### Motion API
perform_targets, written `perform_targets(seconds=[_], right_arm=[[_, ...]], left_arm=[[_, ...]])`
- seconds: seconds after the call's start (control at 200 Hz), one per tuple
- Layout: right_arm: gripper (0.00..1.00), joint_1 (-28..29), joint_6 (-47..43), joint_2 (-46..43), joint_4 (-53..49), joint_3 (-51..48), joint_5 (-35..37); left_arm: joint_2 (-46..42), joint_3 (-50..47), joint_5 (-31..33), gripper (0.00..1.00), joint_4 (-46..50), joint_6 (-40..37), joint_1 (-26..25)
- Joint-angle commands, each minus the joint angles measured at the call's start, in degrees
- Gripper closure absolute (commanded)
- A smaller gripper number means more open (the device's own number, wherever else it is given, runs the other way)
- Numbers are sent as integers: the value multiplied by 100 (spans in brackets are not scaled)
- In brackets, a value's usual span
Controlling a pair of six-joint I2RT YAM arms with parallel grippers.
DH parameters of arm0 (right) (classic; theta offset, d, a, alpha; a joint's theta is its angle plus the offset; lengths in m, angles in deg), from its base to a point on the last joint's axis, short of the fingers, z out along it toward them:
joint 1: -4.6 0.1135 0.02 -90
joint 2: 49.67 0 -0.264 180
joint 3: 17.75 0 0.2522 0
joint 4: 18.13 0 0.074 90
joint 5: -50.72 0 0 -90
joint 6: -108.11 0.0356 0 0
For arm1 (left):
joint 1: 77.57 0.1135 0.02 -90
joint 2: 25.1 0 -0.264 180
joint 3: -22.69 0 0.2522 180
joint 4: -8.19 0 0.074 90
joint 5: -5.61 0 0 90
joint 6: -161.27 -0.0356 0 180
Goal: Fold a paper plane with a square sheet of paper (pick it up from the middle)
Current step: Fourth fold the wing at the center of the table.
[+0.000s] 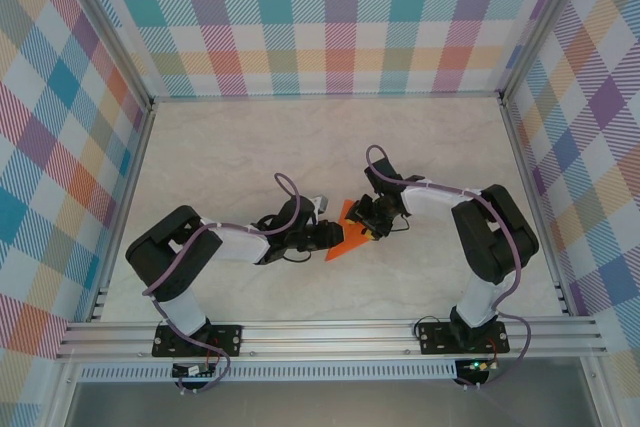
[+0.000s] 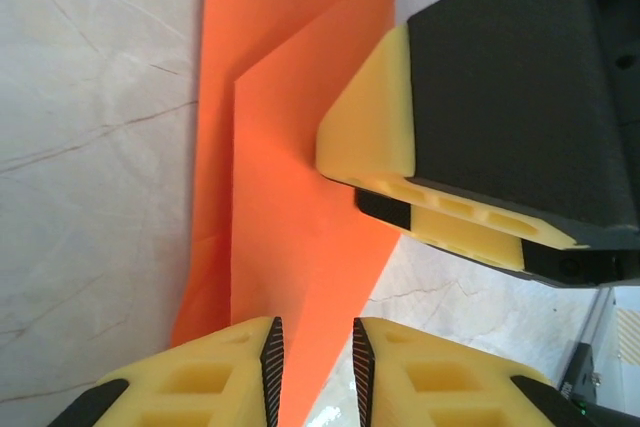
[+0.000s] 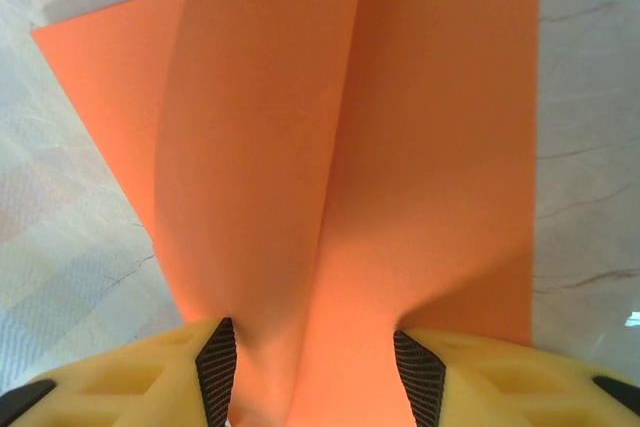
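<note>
The square sheet of paper [image 1: 347,239] is bright orange and folded to a pointed, layered shape on the marble table. In the left wrist view the paper [image 2: 290,197] narrows to a tip that runs between the pads of my left gripper [image 2: 318,357]. It brushes the left pad, while a gap shows at the right pad, so the gripper is open. My right gripper [image 3: 315,367] has both pads against the paper [image 3: 350,147], where the edge of a folded-over flap runs down between them. From above, the left gripper [image 1: 328,237] and right gripper [image 1: 368,225] meet at the paper from either side.
The right gripper's yellow fingers [image 2: 370,127] sit close beside my left jaws, over the paper. Bare marble table [image 1: 250,147] spreads all round. Plaid walls and metal rails [image 1: 330,332] close in the table.
</note>
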State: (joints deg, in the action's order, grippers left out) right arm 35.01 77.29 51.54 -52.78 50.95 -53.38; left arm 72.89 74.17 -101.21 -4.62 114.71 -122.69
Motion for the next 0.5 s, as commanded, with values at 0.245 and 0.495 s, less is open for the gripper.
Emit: perform_targets(seconds=[0.245, 0.495], right_arm=[[46, -18, -112, 612, -451, -438, 827], [44, -18, -424, 673, -520, -298, 812]], left_arm=[[44, 140, 270, 73, 303, -131, -33], [-30, 153, 230, 73, 292, -96, -26]])
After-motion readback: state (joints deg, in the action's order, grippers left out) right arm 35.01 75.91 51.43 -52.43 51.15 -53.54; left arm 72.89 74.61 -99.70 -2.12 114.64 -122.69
